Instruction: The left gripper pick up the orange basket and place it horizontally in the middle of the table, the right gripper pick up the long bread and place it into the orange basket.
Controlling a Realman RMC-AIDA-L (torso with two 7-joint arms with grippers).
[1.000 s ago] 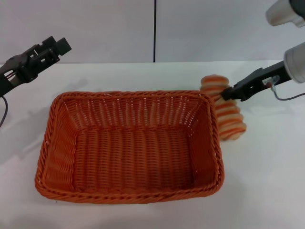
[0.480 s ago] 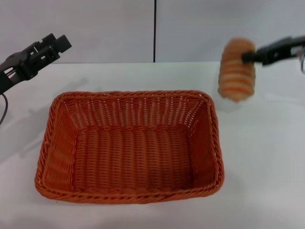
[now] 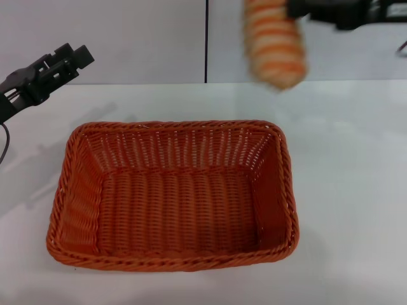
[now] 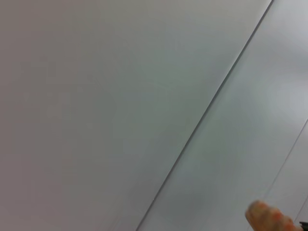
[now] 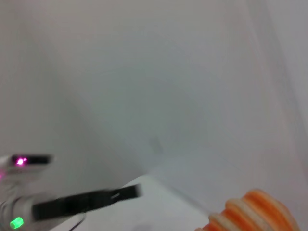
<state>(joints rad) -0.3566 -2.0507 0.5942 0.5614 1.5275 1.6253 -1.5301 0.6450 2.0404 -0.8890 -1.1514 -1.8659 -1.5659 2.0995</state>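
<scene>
The orange basket (image 3: pixel 172 194) lies lengthwise across the middle of the white table (image 3: pixel 350 190), with nothing inside. The long bread (image 3: pixel 273 41), striped orange and cream, hangs high above the basket's far right corner. My right gripper (image 3: pixel 299 9) is shut on its upper end at the top edge of the head view. The bread also shows in the right wrist view (image 5: pixel 255 211) and as a small tip in the left wrist view (image 4: pixel 267 217). My left gripper (image 3: pixel 73 56) is raised at the far left, apart from the basket.
A grey wall with a dark vertical seam (image 3: pixel 206 41) stands behind the table. Bare tabletop lies to the right of the basket and along the far edge.
My right gripper has lifted the long bread off the table beside the basket's right end, up and leftward to above the far right corner. The basket and left arm have stayed put.
</scene>
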